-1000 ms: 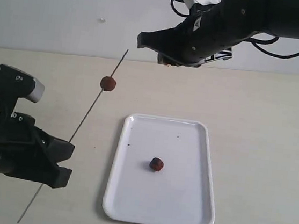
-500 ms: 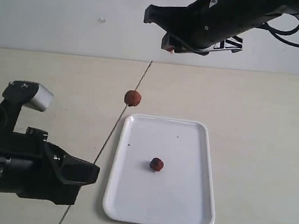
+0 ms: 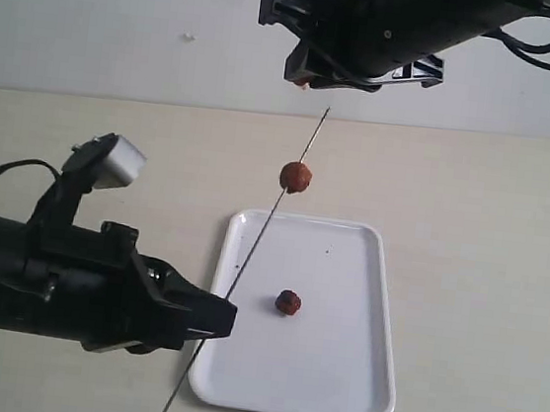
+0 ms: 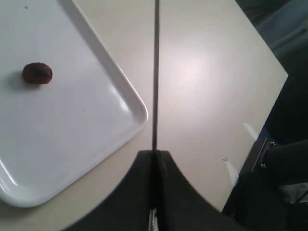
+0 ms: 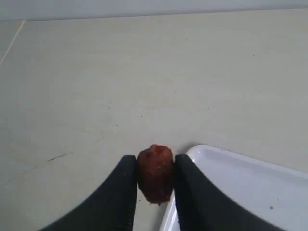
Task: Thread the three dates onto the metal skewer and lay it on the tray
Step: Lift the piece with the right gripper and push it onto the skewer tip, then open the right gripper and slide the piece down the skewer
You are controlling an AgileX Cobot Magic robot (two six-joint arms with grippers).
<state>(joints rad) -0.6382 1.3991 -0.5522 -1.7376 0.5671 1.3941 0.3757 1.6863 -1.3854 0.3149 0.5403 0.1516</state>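
My left gripper [image 3: 212, 318] is shut on the metal skewer [image 3: 250, 251], which slants up and to the right over the tray's left rim. One date [image 3: 296, 177] is threaded on the skewer's upper part. A second date [image 3: 288, 302] lies loose in the middle of the white tray [image 3: 355, 374]. Just above the skewer's tip, my right gripper [image 3: 302, 83] is shut on a third date [image 5: 155, 173], pinched between both fingers. In the left wrist view the skewer [image 4: 155, 77] runs straight out from my shut left gripper [image 4: 154, 159], beside the tray [image 4: 96, 120] and the loose date [image 4: 37, 73].
The tray sits on a pale beige tabletop [image 3: 490, 240] with a light wall behind. In the left wrist view the table's edge [image 4: 262, 139] drops off to dark equipment.
My left arm has carried the skewer and its threaded date to the right, over the tray's left edge. My right gripper has shifted slightly above the tip, still holding its date.
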